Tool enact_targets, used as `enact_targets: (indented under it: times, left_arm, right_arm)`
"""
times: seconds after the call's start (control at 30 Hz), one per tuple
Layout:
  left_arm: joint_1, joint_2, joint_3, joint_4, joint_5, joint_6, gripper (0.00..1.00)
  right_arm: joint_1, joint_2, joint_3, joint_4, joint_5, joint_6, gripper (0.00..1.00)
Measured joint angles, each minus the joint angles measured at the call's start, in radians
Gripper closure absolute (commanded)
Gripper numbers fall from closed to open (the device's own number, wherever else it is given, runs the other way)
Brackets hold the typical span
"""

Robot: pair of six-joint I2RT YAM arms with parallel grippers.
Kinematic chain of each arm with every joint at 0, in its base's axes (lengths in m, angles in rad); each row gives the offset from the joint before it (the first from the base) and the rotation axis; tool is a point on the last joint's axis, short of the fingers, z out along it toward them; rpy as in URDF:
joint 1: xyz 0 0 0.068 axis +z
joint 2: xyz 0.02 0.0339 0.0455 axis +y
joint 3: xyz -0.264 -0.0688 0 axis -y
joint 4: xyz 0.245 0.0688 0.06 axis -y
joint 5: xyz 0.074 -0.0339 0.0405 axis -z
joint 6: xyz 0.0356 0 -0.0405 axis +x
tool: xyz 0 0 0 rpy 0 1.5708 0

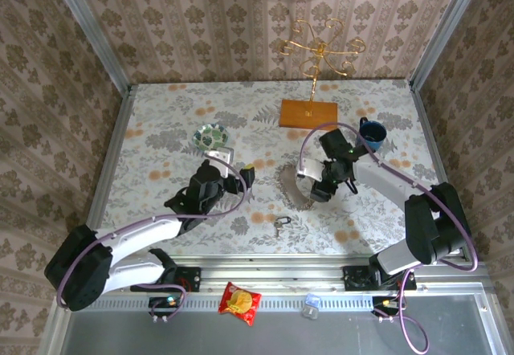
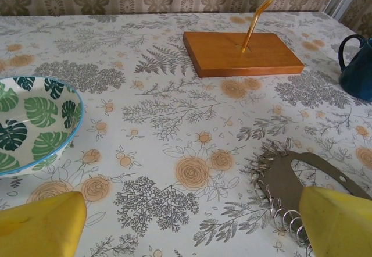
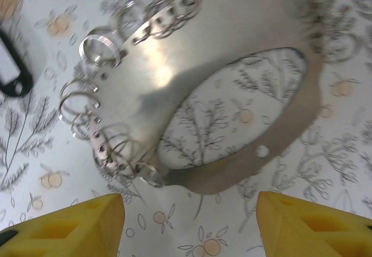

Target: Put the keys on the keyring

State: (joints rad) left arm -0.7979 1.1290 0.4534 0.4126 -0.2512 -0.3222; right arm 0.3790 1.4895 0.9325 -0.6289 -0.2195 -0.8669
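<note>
1. Keyring point(image 3: 192, 53) first: it's a stiff grey metal plate lying flat on the tabletop point(image 1: 161, 170), roughly mid-table between the two arms. It has a row of little split rings point(image 3: 75, 106) along one edge.
2. The keys point(image 1: 279, 225) are a tiny grey cluster sitting on their own closer to the front edge, well apart from the plate. So nothing's threaded yet; I'd call this the very start.
3. My read of the step in hand: get hold of the plate so one ring can take a key.
   - I'd pinch the flat metal right next to the ring row, not the rings themselves, since those look like they'd roll or slip.
   - Leave one ring sticking out free on the side facing the keys.
   - The plate looks rigid, so it shouldn't fold when lifted.
4. Right claw point(image 3: 189, 225): part open, hanging right above the plate with the yellow fingers point(image 3: 64, 222) on either side of the near edge. It's holding nothing, and I can't see it touching anything.
5. Left claw point(image 2: 189, 234): wide open and empty. It's well above the tabletop, with the plate's ring edge just beside its right finger.
6. There's a black tag point(image 3: 13, 71) just beside the plate; careful not to snag it.
</note>
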Motion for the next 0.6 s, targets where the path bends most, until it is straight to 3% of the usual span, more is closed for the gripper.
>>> enact_targets:
  times: [0.3,0.6]
  left_arm:
    - [0.034,-0.044,-0.031,0.015,0.010,0.052,0.04]
    - [0.040,-0.068,-0.039,0.017,0.038,0.072,0.04]
  right_arm:
    - [0.023,0.006,-0.055,0.019,0.013,-0.143,0.57]
    - [0.023,0.060,-0.062,0.069,0.040,-0.212,0.52]
